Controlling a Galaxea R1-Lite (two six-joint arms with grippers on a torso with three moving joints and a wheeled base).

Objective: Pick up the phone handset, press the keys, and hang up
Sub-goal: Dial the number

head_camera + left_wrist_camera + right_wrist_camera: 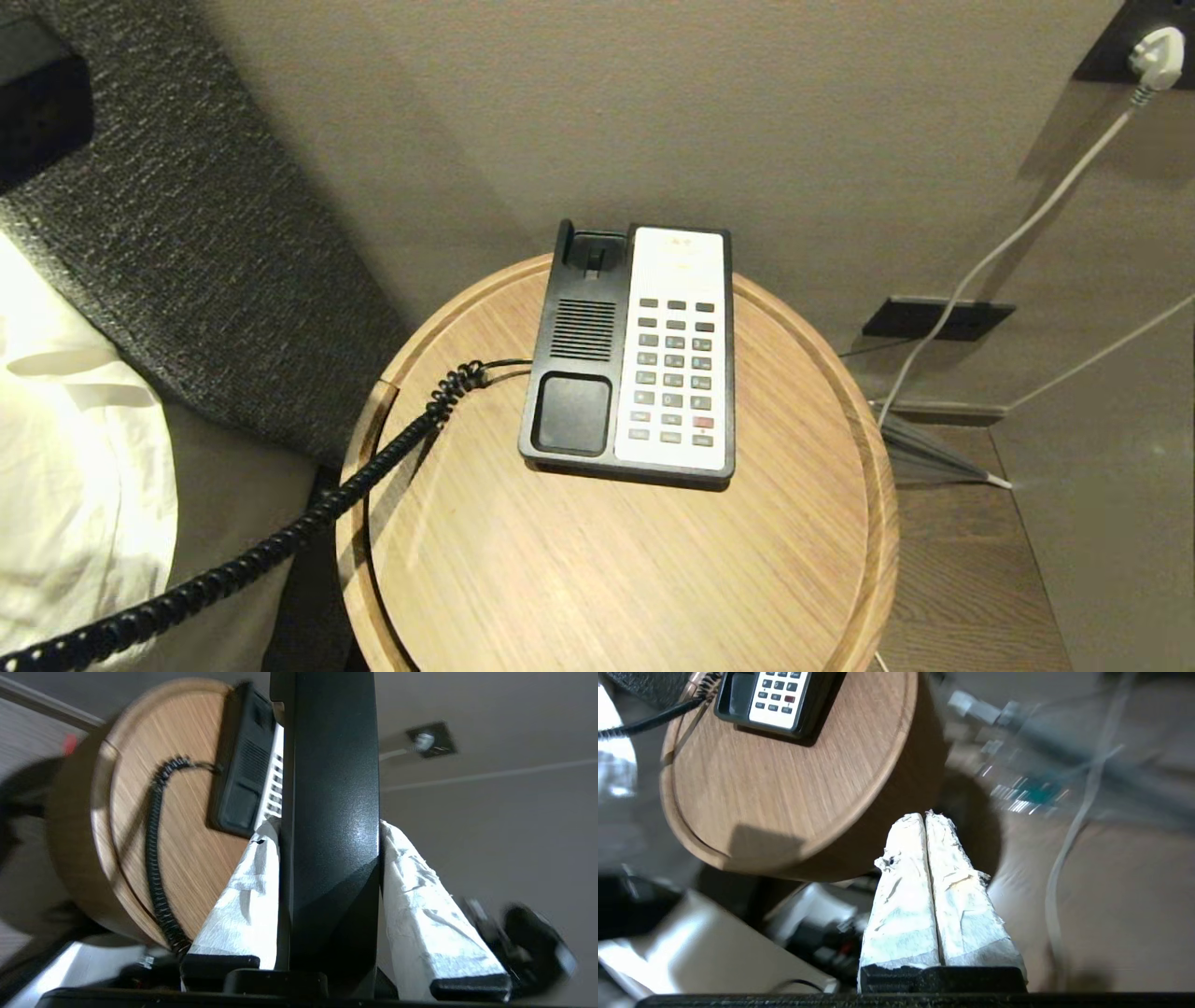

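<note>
**Handset lifted off, keys not yet pressed**

Head view: I count one phone base on one round wooden table, its cradle bare. One coiled cord stretches off the table's left edge; pulled taut, I judge it could drag the base.

Left wrist view: my left gripper clamps the phone handset between two wrapped fingers, off to the table's side. A loose hold could let it slide.

Right wrist view: my right gripper, fingers pressed together and empty, hangs beyond the table's edge. It could clip the rim approaching the keys.
</note>
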